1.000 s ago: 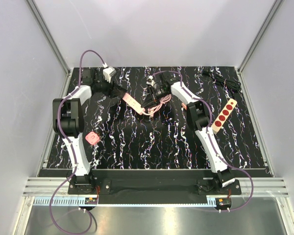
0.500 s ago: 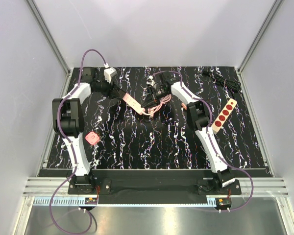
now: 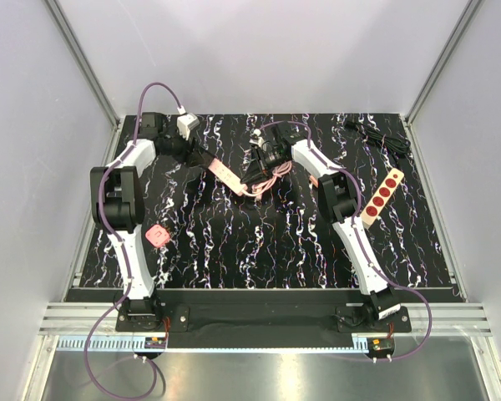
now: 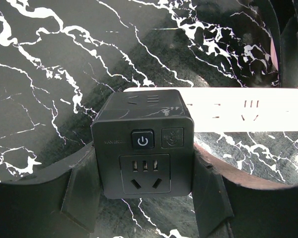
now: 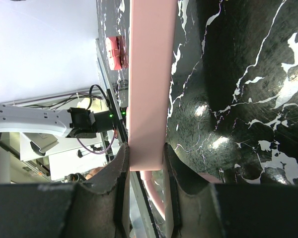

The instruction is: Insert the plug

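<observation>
— Toward the far left of the surface (image 3: pixel 259 242), where is the plug?

— It is a black cube adapter (image 4: pixel 143 134) with a power button and a socket on its near face. It sits at the left end of the pink power strip (image 3: pixel 226 176). The left end effector (image 4: pixel 145 188) is clenched on it, one finger against each side.

— Is it seated in the strip?

— I cannot tell. The cube overlaps the strip's end, but its pins are hidden.

— And the strip's other end?

— The right end effector (image 5: pixel 148 171) is grasping it, with its fingers pressed to the socket face and the back. The strip runs diagonally between the two arms.

— Anything else around?

— A pale strip with red sockets (image 3: pixel 382 196) lies well apart on the right. A black cable (image 3: pixel 382 138) sits in the far right corner. A small pink object (image 3: pixel 158 236) rests near the left arm.
</observation>
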Controlling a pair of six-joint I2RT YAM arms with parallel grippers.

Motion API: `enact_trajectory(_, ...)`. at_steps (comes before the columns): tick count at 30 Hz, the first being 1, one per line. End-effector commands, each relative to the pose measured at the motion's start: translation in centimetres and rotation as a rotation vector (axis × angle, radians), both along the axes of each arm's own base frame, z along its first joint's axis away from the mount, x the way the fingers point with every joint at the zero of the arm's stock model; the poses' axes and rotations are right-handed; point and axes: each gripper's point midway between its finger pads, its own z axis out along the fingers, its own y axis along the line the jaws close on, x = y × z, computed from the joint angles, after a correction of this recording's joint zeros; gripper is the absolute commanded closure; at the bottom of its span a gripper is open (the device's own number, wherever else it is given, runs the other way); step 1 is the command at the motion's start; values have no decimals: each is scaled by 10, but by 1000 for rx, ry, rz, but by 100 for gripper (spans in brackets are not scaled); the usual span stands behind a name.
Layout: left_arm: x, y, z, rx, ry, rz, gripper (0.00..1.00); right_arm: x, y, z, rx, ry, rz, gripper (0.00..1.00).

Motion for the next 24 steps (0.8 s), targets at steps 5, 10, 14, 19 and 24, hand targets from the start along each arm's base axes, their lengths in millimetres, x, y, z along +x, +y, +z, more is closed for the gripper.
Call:
enact_trajectory(5, -1, -17, 18, -59, -54, -81, 100, 10, -15, -50, -67, -11, -32, 100)
enact_trajectory(10, -1, -13, 9, -31, -34, -77, 100, 9, -16, -50, -63, -14, -26, 100)
enact_trajectory(14, 0, -12, 7, -27, -23, -82, 100, 10, -17, -51, -64, -16, -26, 100)
enact_trajectory(19, -1, -6, -10, 33, 11, -55, 100, 11, -17, -51, -65, -14, -32, 100)
enact_trajectory(24, 0, -10, -26, 91, 43, -45, 100, 13, -17, -51, -70, -15, -37, 100)
